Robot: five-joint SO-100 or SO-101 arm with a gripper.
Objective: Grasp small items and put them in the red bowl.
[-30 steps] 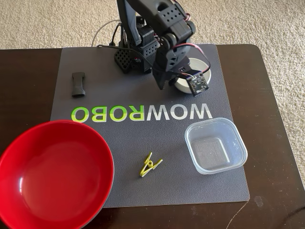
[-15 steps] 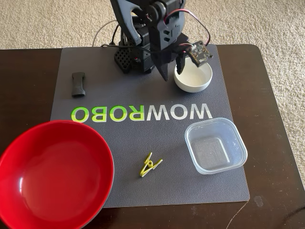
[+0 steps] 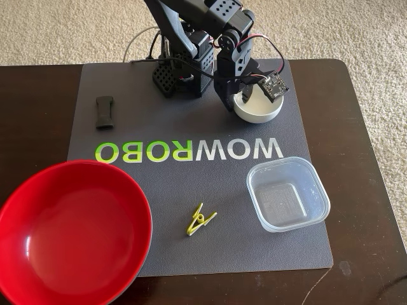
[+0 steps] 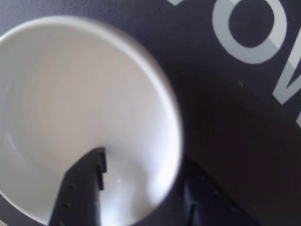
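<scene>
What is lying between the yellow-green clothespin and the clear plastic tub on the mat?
Nothing lies there. In the fixed view, the stretch between the clothespin and the clear tub is bare dark mat.

Arm bent low, pincer (image 4: 141,183) parted (slightly)

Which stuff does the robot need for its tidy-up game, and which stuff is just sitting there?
For the job:
red bowl
small white bowl, the claw straddles its rim
clear tub
yellow-green clothespin
black ribbed bar

Just there:
grey WOWROBO mat
dark table
beige carpet
</scene>
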